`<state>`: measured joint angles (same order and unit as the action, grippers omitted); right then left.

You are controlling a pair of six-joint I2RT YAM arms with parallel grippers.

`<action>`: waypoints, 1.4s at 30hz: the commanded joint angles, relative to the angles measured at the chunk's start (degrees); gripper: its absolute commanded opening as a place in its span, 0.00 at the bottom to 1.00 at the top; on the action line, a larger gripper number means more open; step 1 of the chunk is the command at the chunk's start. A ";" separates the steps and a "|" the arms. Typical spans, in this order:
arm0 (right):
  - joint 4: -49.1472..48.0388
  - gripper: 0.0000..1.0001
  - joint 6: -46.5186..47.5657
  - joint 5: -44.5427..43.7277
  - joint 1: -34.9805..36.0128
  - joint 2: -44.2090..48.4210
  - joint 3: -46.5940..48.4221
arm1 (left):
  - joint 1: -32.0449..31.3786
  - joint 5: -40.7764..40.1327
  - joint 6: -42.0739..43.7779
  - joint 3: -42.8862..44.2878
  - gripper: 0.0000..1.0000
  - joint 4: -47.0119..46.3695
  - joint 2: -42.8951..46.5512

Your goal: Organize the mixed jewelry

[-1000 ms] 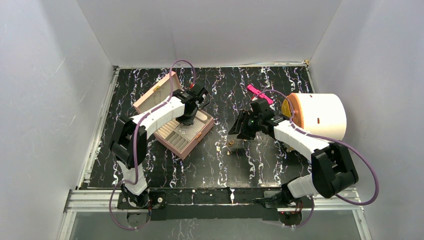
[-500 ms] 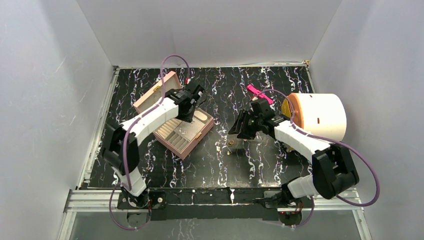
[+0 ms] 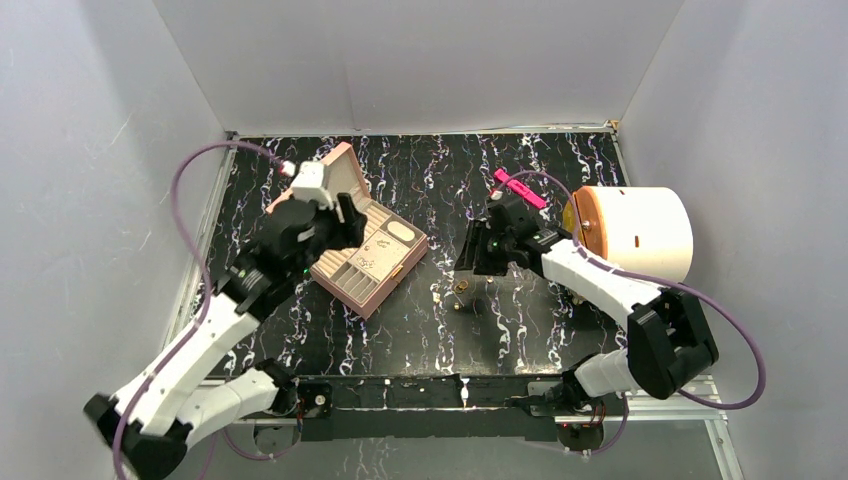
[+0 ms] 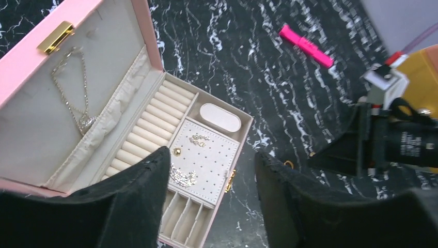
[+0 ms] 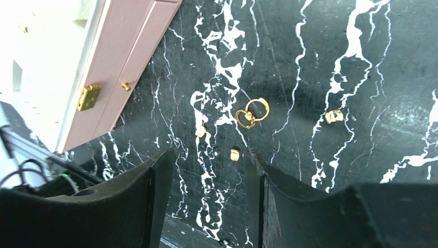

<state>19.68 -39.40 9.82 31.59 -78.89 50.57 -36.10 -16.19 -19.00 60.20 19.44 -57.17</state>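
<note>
Both released and empty: drawing left pincer (image 4: 210, 155) back, clear of pink box (image 4: 150, 41); holding right pincer (image 5: 212, 157) over gold rings (image 5: 252, 112) lying on worktop (image 5: 310, 62) right of box. Likely lining up next pick.

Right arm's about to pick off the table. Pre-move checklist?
1. Right gripper open: ok.
2. Gold rings in wrist view: ok.
3. Rings centred in that gripper: not ok, they lie ahead of it.
4. One ring alone: not ok, two touch.
5. Jewelry box open: ok.
6. Left gripper off the box: not ok, open above it.
</note>
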 commanded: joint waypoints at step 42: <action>14.74 0.46 -0.99 -24.85 21.46 -14.55 11.37 | -0.03 0.91 -14.86 -19.09 0.74 -10.06 17.57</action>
<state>35.81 -40.47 -13.43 52.97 -93.76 59.90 -36.10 -14.17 -33.08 39.18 10.70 -39.05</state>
